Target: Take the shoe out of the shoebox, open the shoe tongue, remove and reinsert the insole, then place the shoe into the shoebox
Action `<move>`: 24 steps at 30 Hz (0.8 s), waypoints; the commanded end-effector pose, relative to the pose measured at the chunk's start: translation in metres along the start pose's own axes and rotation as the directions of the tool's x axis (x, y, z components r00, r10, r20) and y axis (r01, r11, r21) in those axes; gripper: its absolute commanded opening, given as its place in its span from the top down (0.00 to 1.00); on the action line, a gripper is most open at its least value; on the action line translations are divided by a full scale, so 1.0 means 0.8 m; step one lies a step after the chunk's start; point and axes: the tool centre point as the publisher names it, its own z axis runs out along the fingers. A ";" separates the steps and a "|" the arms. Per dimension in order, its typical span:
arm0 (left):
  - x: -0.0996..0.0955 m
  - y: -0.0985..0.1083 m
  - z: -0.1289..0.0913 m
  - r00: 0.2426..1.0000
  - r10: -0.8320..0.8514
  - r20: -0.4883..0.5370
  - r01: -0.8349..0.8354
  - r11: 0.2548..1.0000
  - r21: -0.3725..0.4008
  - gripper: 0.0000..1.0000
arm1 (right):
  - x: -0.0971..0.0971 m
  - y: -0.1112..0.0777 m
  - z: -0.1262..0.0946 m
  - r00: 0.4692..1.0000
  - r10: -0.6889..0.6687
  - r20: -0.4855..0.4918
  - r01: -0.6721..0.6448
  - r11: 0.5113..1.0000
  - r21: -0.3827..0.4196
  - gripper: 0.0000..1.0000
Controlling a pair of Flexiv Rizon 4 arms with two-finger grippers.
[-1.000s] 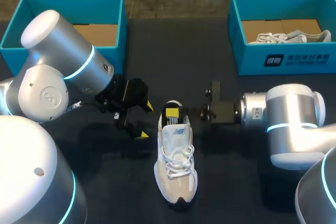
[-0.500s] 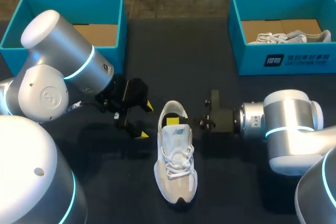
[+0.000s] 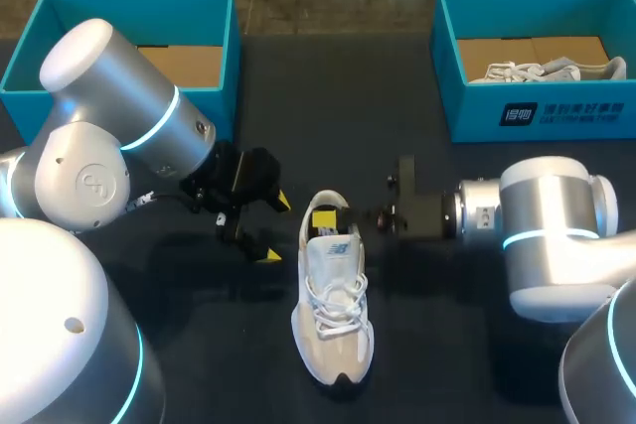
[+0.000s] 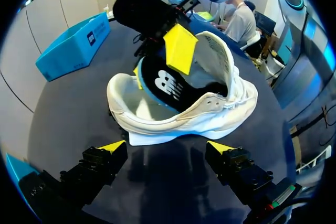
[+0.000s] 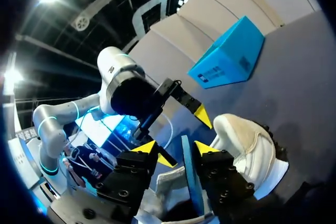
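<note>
Overhead, the shoe lies toe toward the robot. The left gripper hangs with fingers apart just beside its heel, and the right gripper is at the heel opening. Left wrist view: the insole sits tilted up out of the shoe's heel. Right wrist view: 2 yellow tips pinch the insole's edge.

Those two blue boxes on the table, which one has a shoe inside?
The blue box at the table's far right: a white shoe lies in it. The far-left blue box shows only a bare brown bottom.
</note>
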 end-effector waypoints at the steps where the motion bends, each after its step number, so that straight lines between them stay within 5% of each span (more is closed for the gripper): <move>1: 0.001 0.000 -0.005 1.000 0.005 0.000 -0.005 1.000 -0.007 0.00 | -0.001 0.011 -0.006 1.000 -0.004 -0.015 0.005 0.998 0.061 0.54; 13: -0.002 -0.001 -0.011 1.000 0.008 -0.001 -0.008 1.000 -0.021 0.00 | 0.026 0.042 -0.031 0.999 -0.037 0.039 0.027 0.972 0.234 0.56; 24: -0.010 0.010 -0.031 1.000 -0.009 0.014 0.010 0.998 -0.062 0.00 | 0.010 0.080 -0.059 0.999 0.036 -0.005 -0.031 0.915 0.401 0.55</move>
